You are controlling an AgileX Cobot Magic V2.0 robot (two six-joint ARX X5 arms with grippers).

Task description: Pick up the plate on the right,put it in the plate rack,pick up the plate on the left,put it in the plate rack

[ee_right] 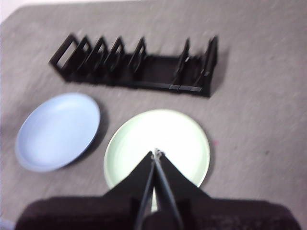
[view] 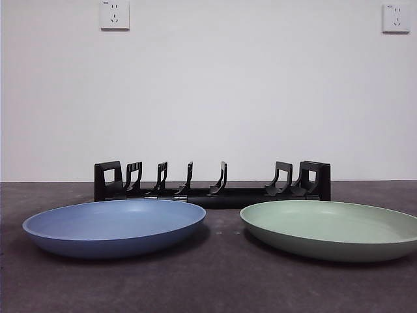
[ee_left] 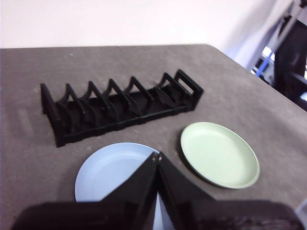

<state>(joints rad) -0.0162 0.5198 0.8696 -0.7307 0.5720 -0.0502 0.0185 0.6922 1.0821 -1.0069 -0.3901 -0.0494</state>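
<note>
A blue plate (view: 114, 226) lies flat on the left of the table and a pale green plate (view: 332, 228) lies flat on the right. Behind them stands the black plate rack (view: 212, 182), with nothing between its prongs. No arm shows in the front view. My left gripper (ee_left: 157, 155) hangs high above the blue plate (ee_left: 112, 170), jaws shut and holding nothing. My right gripper (ee_right: 155, 152) hovers high over the green plate (ee_right: 158, 141), also shut and holding nothing. Both wrist views show the rack (ee_left: 120, 103) (ee_right: 136, 64) beyond the plates.
The dark table (view: 208, 287) ends at a white wall with two sockets (view: 115, 14). Off the table's far corner in the left wrist view stands dark equipment (ee_left: 290, 57).
</note>
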